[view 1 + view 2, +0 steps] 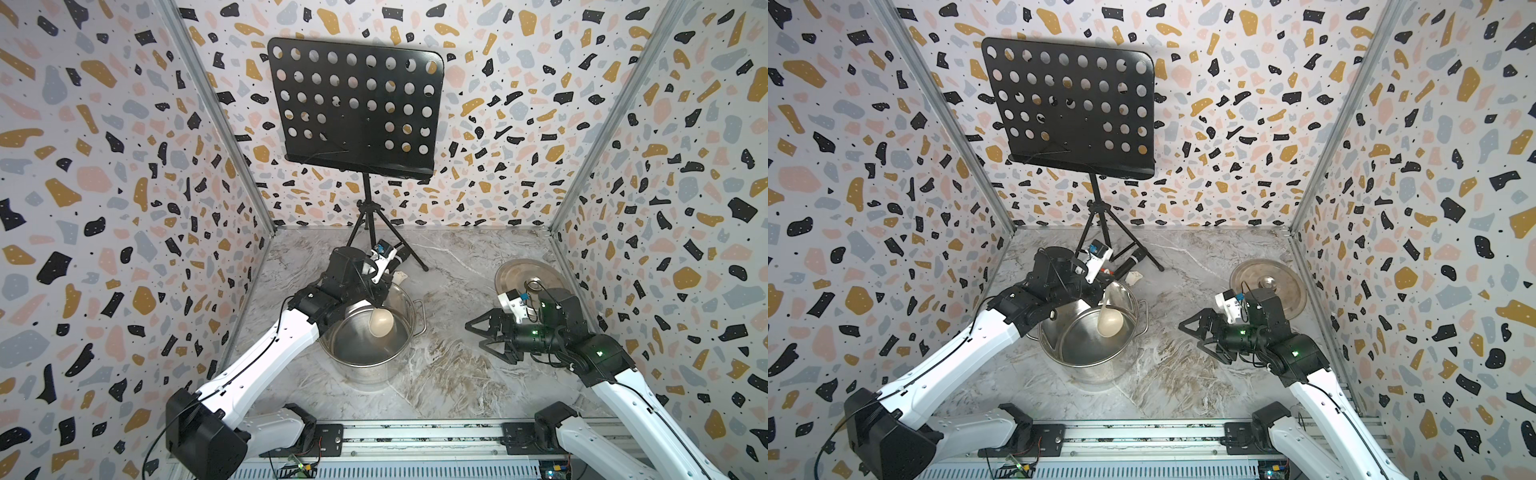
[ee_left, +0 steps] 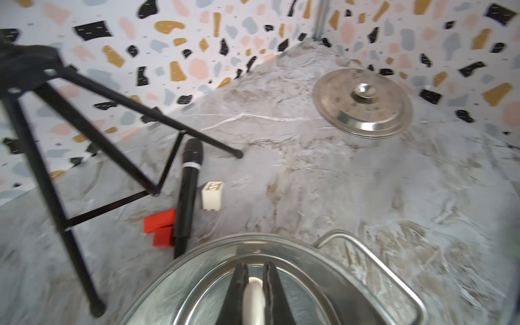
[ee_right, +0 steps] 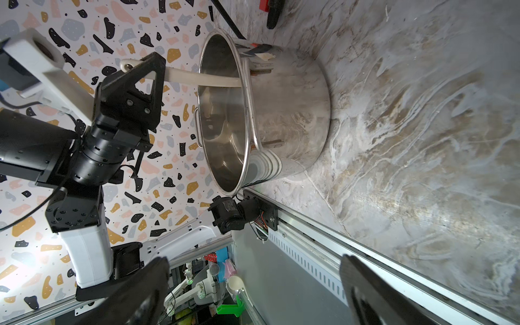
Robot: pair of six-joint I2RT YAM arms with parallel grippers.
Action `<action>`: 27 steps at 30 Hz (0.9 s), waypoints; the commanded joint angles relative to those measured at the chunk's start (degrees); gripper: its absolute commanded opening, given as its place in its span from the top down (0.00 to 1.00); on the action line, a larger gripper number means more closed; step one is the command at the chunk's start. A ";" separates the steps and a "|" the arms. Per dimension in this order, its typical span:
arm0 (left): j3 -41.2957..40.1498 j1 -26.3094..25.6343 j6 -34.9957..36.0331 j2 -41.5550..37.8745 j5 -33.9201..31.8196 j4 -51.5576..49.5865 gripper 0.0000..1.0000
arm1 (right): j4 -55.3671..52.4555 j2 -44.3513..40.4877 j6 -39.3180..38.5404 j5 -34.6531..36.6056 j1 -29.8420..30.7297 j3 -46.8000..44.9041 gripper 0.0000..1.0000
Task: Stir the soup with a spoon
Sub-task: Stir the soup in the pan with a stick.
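Well, in both top views the spoon (image 1: 381, 323) is bowl-down inside the pot (image 1: 365, 374), bare steel, no liquid showing; the lid (image 1: 515, 270) lies well apart on the table (image 1: 457, 395), leaving the mouth free. The right gripper (image 1: 473, 336) waits beside, jaws apart, empty. Left wrist: the left gripper (image 2: 256, 266) is clamped on the handle. Right wrist: that grip sits near the handle's end, probably to stay clear of the rim.

1. Both top views looked down from high at the front, facing the back wall (image 1: 498, 124), sharing the whole tabletop (image 1: 457, 374).
2. The left wrist view sat close over the pot (image 2: 197, 267), facing the lid (image 2: 337, 98).
3. The right wrist view, rolled sideways, faced that pot from nearby.
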 commanded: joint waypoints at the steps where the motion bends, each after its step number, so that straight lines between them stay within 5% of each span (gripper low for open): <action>1: -0.51 -2.31 2.52 -1.87 7.50 4.04 1.00 | -0.62 -0.44 -0.42 0.31 0.17 1.92 0.00; 6: -4.99 -4.25 6.58 -7.88 13.56 0.85 1.00 | -1.02 -0.85 -0.43 0.62 0.23 1.52 0.00; 14: -13.33 -4.38 7.85 -20.37 13.54 -8.13 1.00 | -0.41 -0.56 -0.47 0.30 0.15 0.83 0.00; 21: -16.86 -3.06 2.06 -30.23 1.94 -13.09 1.00 | 0.72 0.39 -0.53 -0.29 0.18 0.73 0.00; 27: -15.22 1.81 -2.53 -29.89 -13.10 -15.51 1.00 | 0.84 0.55 -0.78 -0.84 0.23 0.50 0.00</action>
